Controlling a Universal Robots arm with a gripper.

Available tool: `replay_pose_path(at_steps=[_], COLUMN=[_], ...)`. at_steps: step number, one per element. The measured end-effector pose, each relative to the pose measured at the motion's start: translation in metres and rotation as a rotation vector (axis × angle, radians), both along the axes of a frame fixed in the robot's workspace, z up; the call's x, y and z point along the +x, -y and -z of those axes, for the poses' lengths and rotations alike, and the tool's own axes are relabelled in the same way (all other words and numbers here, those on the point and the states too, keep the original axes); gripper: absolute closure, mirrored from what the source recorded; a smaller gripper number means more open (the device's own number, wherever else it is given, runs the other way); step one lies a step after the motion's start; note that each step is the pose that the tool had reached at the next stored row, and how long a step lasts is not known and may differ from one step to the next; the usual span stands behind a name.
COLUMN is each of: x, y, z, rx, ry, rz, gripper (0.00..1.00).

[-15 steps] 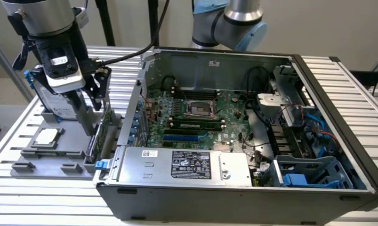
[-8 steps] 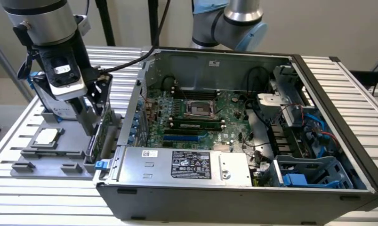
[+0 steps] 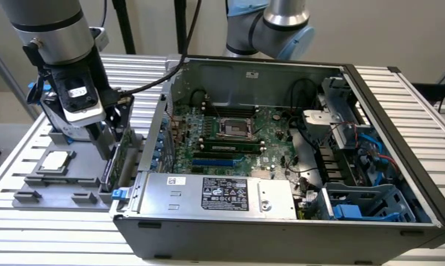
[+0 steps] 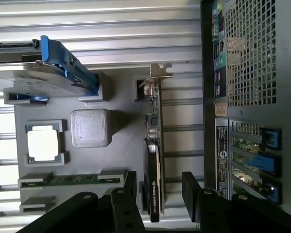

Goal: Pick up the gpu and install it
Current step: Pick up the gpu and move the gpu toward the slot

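Gpu (image 4: 153,145) stands edge-on, face hidden, within parted tool (image 4: 160,177).

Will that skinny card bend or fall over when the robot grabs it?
Probably stiff, not bendy: the card is a flat board with a metal end. It stands on its thin edge in the gray holder, so a sideways push might tip it. Its tiny parts look breakable.

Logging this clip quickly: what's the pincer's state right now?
Pincer: open, straddling the gpu standing on edge, with a gap on each side.
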State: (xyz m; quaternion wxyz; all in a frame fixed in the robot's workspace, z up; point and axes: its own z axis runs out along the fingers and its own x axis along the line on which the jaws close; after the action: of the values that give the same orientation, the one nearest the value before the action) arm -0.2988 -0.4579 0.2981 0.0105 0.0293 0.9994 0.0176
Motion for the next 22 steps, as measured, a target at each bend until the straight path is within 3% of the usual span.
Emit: replay_pose_path(at_steps=[22], x=[0.0], y=[0.0011], z=[0.04], rx=[-0.0001], ry=[-0.0001], rz=[0.0], gripper=[0.49])
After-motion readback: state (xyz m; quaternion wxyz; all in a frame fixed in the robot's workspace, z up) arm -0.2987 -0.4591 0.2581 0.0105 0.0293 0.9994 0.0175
